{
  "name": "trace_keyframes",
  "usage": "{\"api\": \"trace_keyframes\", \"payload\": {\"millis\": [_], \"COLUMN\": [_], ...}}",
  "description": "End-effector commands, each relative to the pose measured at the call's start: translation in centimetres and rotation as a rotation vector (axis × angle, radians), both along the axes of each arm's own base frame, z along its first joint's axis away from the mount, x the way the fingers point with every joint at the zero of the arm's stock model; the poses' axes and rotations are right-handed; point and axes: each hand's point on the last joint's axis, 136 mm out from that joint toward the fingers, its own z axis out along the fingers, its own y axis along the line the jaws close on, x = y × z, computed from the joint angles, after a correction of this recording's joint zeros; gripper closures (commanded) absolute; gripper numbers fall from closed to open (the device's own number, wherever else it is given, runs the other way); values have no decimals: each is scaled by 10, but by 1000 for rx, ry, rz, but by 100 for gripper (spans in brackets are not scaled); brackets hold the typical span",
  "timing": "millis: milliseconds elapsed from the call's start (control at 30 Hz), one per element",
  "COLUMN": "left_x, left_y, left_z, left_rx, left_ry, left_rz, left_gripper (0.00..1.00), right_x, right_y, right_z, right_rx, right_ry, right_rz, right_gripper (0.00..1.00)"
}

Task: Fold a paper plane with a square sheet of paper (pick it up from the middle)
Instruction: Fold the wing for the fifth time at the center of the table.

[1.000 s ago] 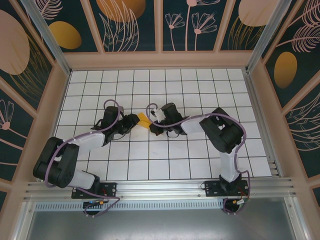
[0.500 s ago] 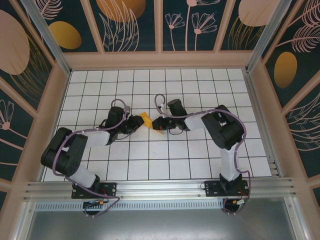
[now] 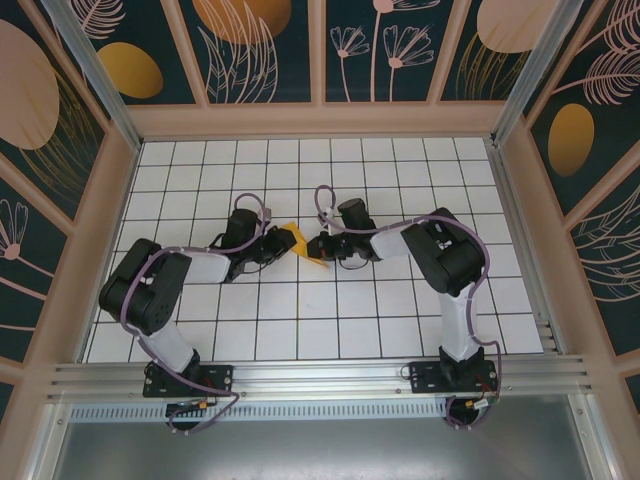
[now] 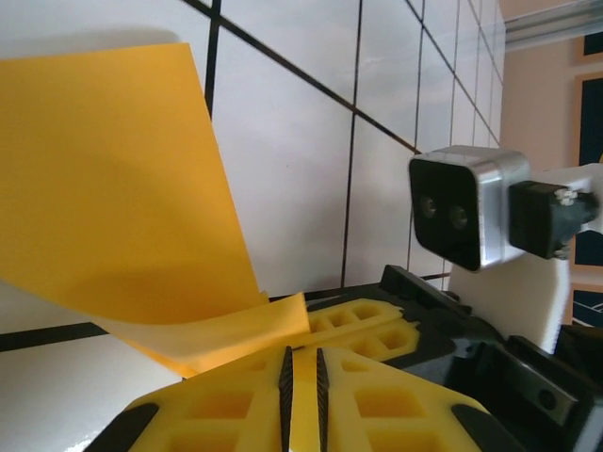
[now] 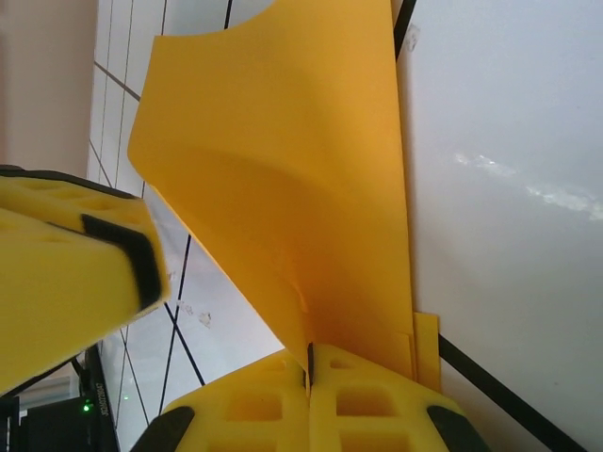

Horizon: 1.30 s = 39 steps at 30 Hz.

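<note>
The square sheet of paper [image 3: 296, 240], orange-yellow and folded into a small pointed form, hangs between my two grippers over the middle tiles. My right gripper [image 3: 318, 250] is shut on its lower edge [image 5: 309, 347], and the sheet [image 5: 301, 160] rises and curls away from the fingertips. My left gripper [image 3: 282, 246] faces it from the left. Its jaws [image 4: 301, 350] stand almost together with a narrow yellow strip of the sheet's flap between the pads. The sheet [image 4: 113, 188] fans out up and left from there. The two grippers nearly touch.
White tiled floor [image 3: 330, 330] with black grid lines spreads all round, with pink walls at its sides. The right arm's wrist camera [image 4: 462, 217] sits close in front of the left gripper. A left finger [image 5: 75, 273] looms at the left of the right wrist view.
The left arm has swung inward and its gripper has closed onto the sheet's left flap. The right gripper shifted slightly right, still shut on the sheet.
</note>
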Motion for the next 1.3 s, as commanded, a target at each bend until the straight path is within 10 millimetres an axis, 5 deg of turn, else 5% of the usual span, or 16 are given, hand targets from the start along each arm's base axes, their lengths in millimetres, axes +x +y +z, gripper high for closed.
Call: {"api": "trace_keyframes", "payload": {"millis": [0, 867, 1267], "left_x": [4, 5, -2], "left_y": [-10, -1, 8], "left_z": [2, -39, -58], "left_rx": [-11, 84, 144], "left_ry": [-29, 87, 134], "left_rz": [-39, 7, 21], "left_gripper": [83, 87, 88], "right_x": [-2, -9, -3], "right_y": [-8, -13, -4], "right_z": [-19, -34, 16], "right_rx": [-41, -106, 0], "right_ry": [72, 80, 63], "right_rz": [-34, 9, 39], "right_gripper": [100, 100, 90]}}
